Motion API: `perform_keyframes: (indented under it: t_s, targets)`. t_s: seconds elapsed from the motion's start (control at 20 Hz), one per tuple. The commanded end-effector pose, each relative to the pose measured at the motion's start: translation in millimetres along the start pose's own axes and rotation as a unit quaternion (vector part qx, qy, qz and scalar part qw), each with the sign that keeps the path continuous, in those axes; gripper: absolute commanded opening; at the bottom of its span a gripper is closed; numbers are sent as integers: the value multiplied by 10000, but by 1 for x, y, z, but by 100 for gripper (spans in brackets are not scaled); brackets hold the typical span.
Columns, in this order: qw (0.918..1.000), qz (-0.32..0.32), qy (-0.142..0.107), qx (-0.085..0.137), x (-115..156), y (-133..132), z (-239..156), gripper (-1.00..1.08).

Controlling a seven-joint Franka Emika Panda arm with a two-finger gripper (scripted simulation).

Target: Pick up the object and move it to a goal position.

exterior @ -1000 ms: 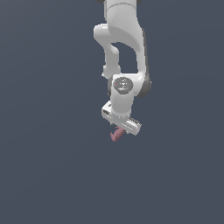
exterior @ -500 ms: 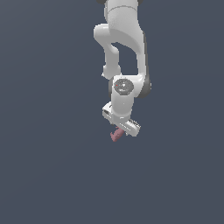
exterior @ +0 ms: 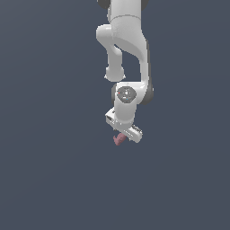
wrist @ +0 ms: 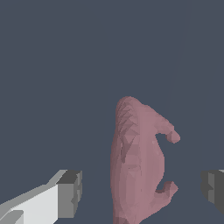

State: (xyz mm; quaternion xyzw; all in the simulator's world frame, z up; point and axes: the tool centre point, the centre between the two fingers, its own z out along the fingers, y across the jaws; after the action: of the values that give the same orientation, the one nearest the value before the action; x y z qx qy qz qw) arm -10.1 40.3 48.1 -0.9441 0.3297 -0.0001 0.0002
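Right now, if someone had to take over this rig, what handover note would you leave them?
Pincer: open, with a visible gap between each fingertip and the lump in the wrist view; nothing gripped.
Pink lump: lies between the two fingertips in the wrist view; in the exterior view it shows just under the pincer.
Done: pincer is lined up over the lump.
Left: lower around the lump, close on it, lift, carry to the goal. No goal marker shows in either view, so I cannot tell where it is.
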Motion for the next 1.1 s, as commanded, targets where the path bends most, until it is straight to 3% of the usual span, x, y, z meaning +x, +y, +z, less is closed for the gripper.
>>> perform_keyframes:
  t_s: [0.0, 0.35, 0.4, 1.05]
  targets:
    - [10000, 8, -2, -3, 0, 1, 13, 100]
    - [10000, 10, -1, -3, 0, 0, 27, 100]
    - [10000, 10, -1, -3, 0, 0, 27, -100]
    - [10000, 10, -1, -3, 1, 1, 24, -100]
